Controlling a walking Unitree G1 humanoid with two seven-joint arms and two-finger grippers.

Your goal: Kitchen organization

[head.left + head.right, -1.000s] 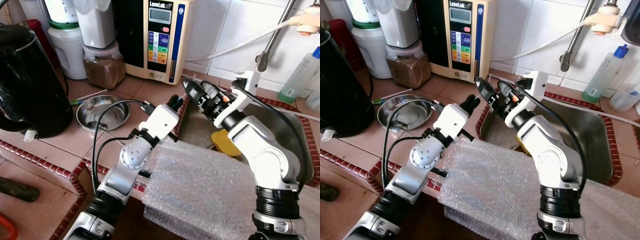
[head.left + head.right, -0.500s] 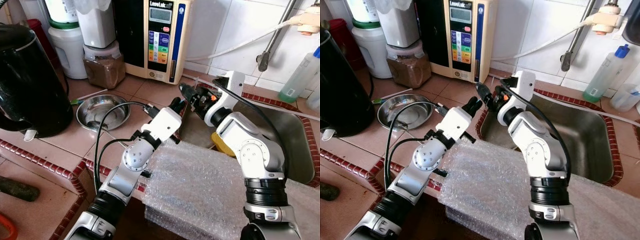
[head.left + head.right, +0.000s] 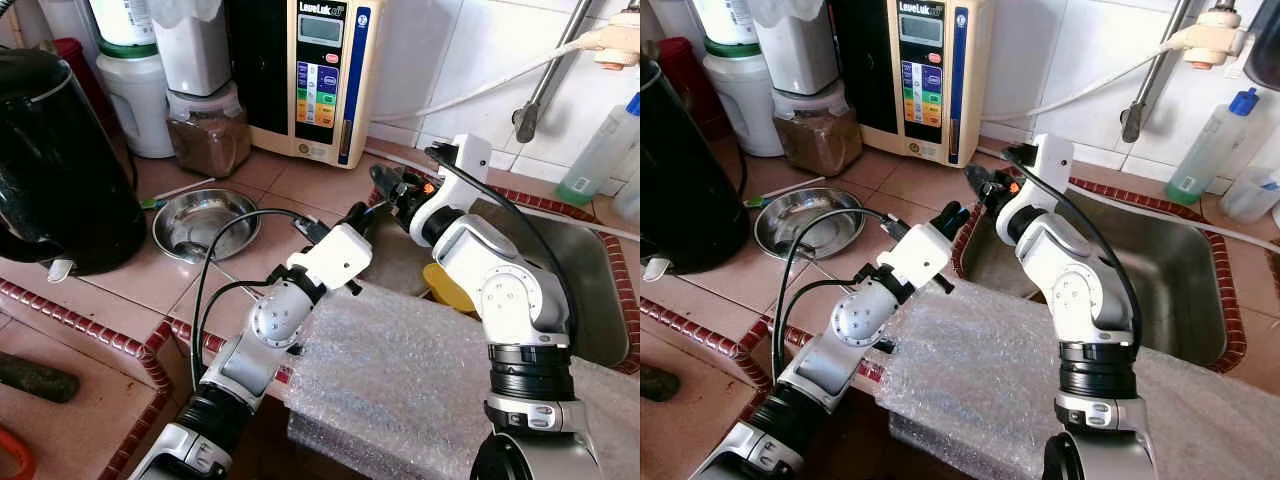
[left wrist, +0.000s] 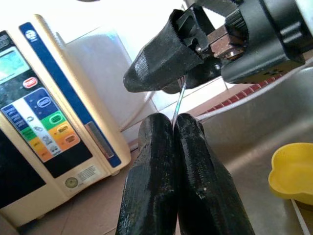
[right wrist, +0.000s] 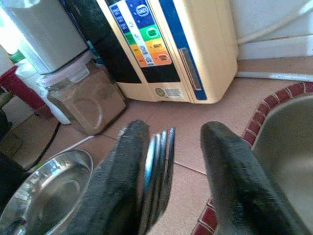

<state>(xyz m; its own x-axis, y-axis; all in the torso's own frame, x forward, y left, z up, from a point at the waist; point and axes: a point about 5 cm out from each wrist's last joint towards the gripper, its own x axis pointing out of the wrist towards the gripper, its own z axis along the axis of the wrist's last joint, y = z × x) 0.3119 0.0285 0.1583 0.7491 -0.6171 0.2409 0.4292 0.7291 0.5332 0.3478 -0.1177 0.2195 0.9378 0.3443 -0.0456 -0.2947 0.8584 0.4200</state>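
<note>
Hand-over of a metal fork (image 5: 159, 181) between the two arms, above the edge where the tiled counter (image 3: 270, 185) meets the steel sink (image 3: 1170, 275). The left claw (image 4: 176, 142) has its two black fingers pressed together on the thin handle of the fork, which rises from between them toward the right claw (image 5: 168, 161). The right claw's fingers stand apart; the tines lie against the inner face of one finger, and the other finger is clear of them, so the fork appears to be carried by the left claw alone. The two claws meet almost tip to tip, just in front of the cream water ioniser (image 3: 310, 75). A steel bowl (image 3: 205, 222) sits on the counter to the left, near a black kettle (image 3: 60, 165); a yellow dish (image 4: 291, 176) lies in the sink. Judged from this arrangement, the fork is lifted and mid-transfer but not yet put away; its placing, and any further tidying of the counter, remain to be done.
</note>
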